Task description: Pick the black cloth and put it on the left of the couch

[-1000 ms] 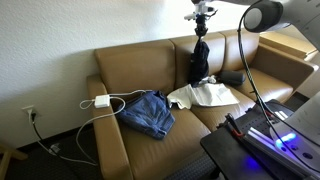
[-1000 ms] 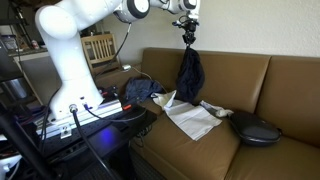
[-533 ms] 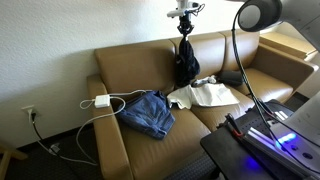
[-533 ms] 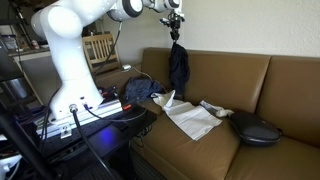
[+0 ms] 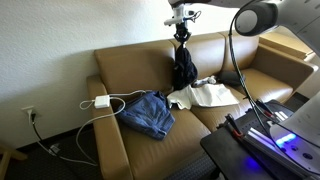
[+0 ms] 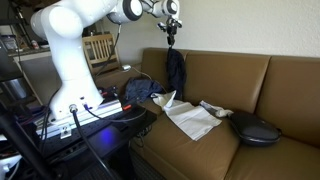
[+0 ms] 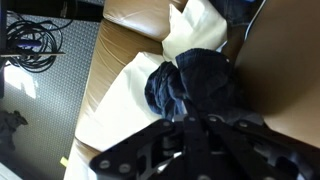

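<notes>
**In an exterior view**, the robot's jaws were clamped on the top of the black cloth (image 5: pixel 183 68). The cloth hung in a long bunch in front of the backrest of the brown couch (image 5: pixel 125 65). Its lower end was near a white cloth (image 5: pixel 205 95) spread on the seat. Blue jeans (image 5: pixel 148 113) lay on the neighbouring cushion. A white charger and cable (image 5: pixel 102 101) lay just beside them, toward the armrest. A black object (image 5: pixel 232 78) rested on the seat beyond the white cloth.

**In an exterior view** from another side, the white robot arm (image 6: pixel 75 50) reached over the couch (image 6: pixel 290 85). The jaws were pinched on the black cloth (image 6: pixel 175 72), which dangled against the backrest. The white cloth (image 6: pixel 190 118) lay on the seat in front of it, between the jeans (image 6: pixel 140 90) and the black object (image 6: pixel 252 128).

**In the wrist view**, the dark jaws filled the bottom of the frame, closed onto the bunched black cloth (image 7: pixel 195 85). Past it showed the white cloth (image 7: pixel 190 35), the tan couch seat (image 7: pixel 120 70), grey carpet (image 7: pixel 45 100) and a tangle of cables (image 7: pixel 35 45).
</notes>
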`<act>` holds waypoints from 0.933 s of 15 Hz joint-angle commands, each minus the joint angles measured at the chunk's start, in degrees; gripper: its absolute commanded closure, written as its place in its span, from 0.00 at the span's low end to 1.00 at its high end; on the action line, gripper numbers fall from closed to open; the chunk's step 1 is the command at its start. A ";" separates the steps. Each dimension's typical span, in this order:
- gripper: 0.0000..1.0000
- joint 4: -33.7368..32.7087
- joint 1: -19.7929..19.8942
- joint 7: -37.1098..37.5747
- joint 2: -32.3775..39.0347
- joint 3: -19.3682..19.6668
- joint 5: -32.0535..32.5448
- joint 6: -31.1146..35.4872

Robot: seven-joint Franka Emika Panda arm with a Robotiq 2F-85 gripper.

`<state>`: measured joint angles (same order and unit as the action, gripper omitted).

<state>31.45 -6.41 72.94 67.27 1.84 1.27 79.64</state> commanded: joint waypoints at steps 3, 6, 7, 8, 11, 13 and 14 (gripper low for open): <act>1.00 2.10 -8.03 -5.06 -1.17 -5.92 -1.18 -1.40; 1.00 1.08 -13.11 -6.95 -3.42 -9.12 -1.61 -2.03; 1.00 0.94 -14.71 -7.72 -4.44 -10.09 -1.56 -2.15; 1.00 0.77 -16.31 -8.50 -5.52 -11.15 -1.62 -2.47; 1.00 0.12 -19.89 -11.49 -8.55 -14.35 -2.08 -3.90; 1.00 -6.82 -22.75 -14.85 -5.83 -13.93 -4.31 -7.51; 1.00 -7.12 -23.04 -16.77 -5.37 -14.37 -5.29 -8.20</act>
<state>29.80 -28.17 62.15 59.42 -12.57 -0.89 75.85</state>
